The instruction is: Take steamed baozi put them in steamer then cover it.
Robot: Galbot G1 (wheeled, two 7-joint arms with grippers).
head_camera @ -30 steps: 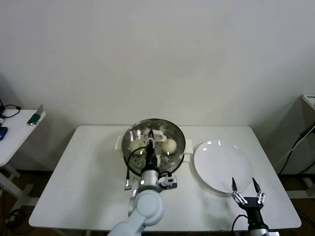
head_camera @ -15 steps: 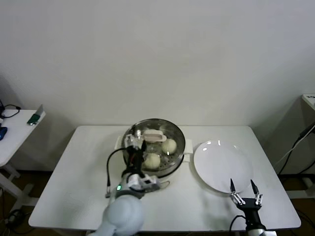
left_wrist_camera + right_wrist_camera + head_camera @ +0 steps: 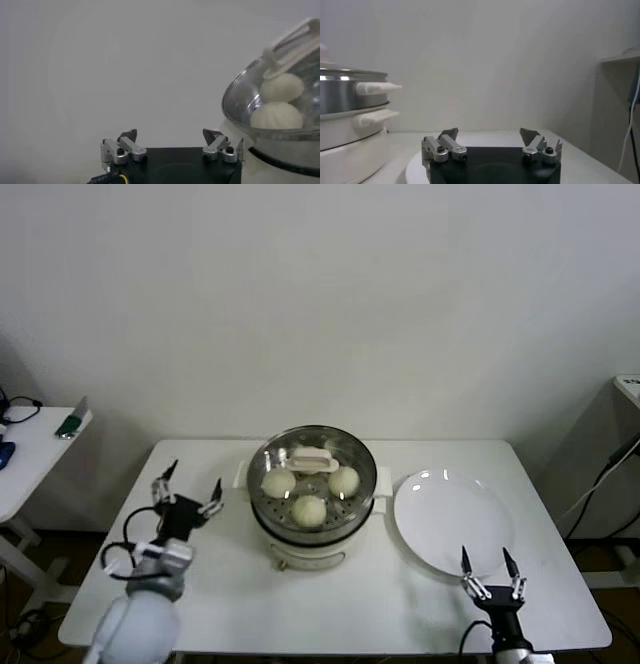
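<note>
Basically done: the round shiny stainless-steel steamer on its cream-white pot base sits mid-table, and the round clear glass cover with the cream-white oblong handle rests on top of it, seated level as far as the head view shows. Through the glass three small pale cream-white steamed baozi are visible inside the steamer; a fourth is not made out, possibly hidden under the handle, cannot tell. The left wrist view shows two baozi under the glass.

Left gripper is to the left of the steamer, well apart from it, high over the white table, jaws spread wide, nothing between them. Right gripper is to the right of the steamer, near the front table edge, just beside the near rim of the flat round white plate, jaws also wide and empty. The plate lies just right of the steamer and has nothing on it.

Judgement: loading and covering both look complete; nothing on the table is left to move. Only remaining item would be parking the arms, plus confirming the lid sits flush.
</note>
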